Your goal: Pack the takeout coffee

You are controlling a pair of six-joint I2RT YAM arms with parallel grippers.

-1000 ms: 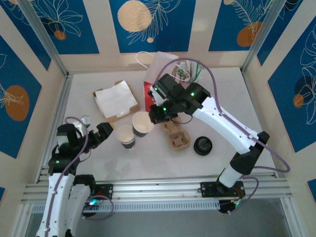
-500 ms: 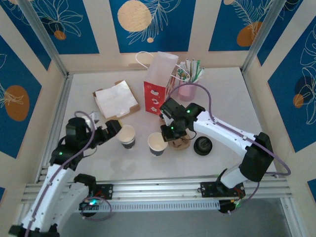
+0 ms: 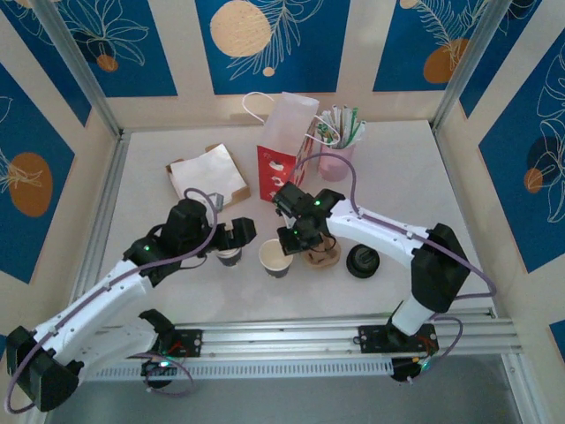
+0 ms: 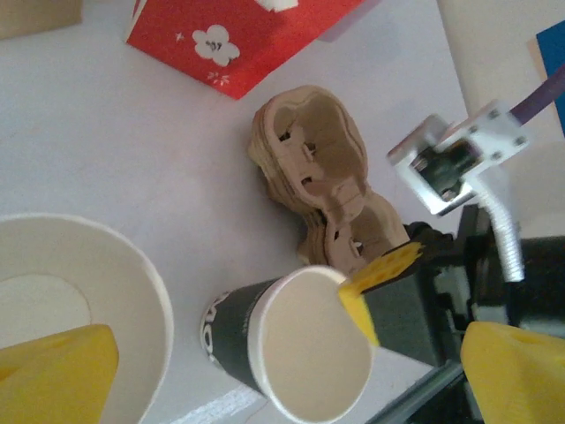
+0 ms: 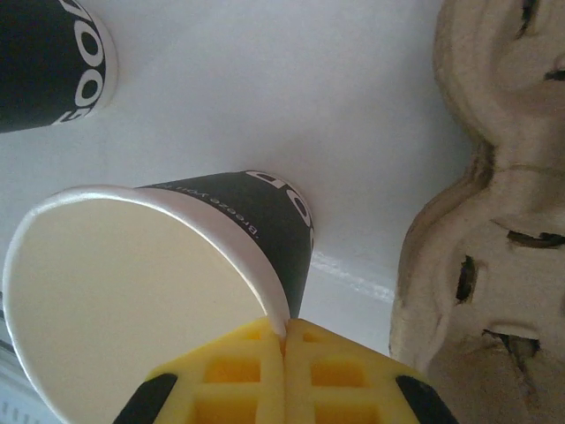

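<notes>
Two alike paper cups, dark outside and off-white inside, stand left of the brown cup carrier (image 3: 320, 252). The takeout coffee cup (image 3: 275, 258) (image 5: 150, 291) (image 4: 305, 358) is upright, and my right gripper (image 3: 290, 245) (image 5: 284, 344) is shut on its rim on the carrier's side. The second cup (image 3: 228, 256) (image 4: 75, 291) (image 5: 48, 62) lies just under my left gripper (image 3: 237, 235) (image 4: 282, 380), which is open. One yellow finger (image 4: 53, 375) overlaps its near rim. Nothing is between the left fingers.
A red and white paper bag (image 3: 287, 146) stands behind the carrier, with a pink cup of straws (image 3: 335, 157) at its right. A black lid (image 3: 363, 261) lies right of the carrier. A box of napkins (image 3: 207, 181) sits at the back left.
My right gripper carried the held cup nearer and to the right, down beside the carrier. My left arm swung right and forward until its open gripper hung over the second cup.
</notes>
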